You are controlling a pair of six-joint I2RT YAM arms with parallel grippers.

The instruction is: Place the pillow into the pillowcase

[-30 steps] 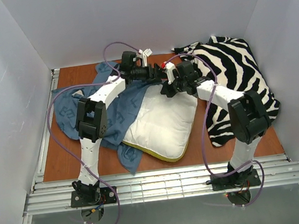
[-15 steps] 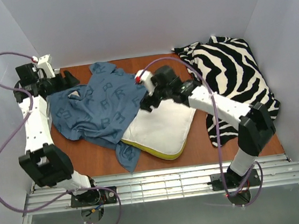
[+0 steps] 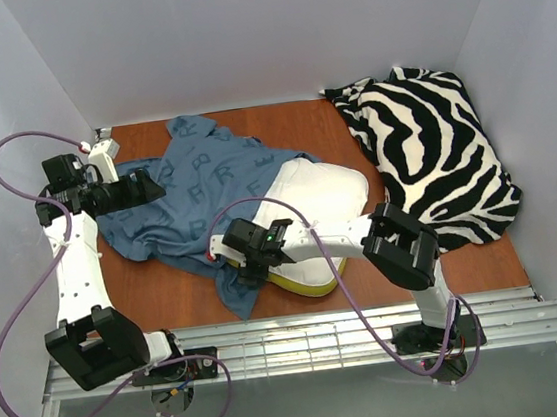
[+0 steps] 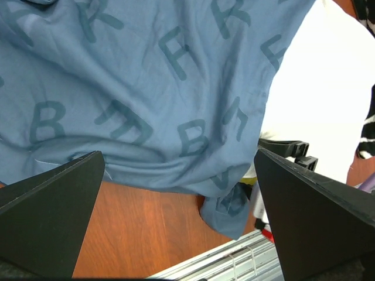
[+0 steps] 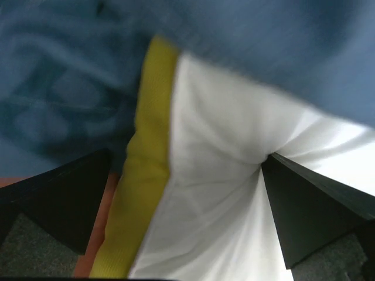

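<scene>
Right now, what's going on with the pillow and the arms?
The right gripper, jaws open, straddles the near-left corner of the plump white pillow with the yellow underside, which the blue letter-printed fabric pillowcase partly covers. The left gripper hovers open over the pillowcase's left part. Neither seems to grip anything.

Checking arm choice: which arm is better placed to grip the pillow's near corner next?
Right, most likely. The right claw sits open at the yellow-edged near corner of the pillow. The left claw is open over the left side of the pillowcase, away from the pillow.

robot lab booth, white walls (image 3: pixel 258 30), aluminium rails (image 3: pixel 304 341)
</scene>
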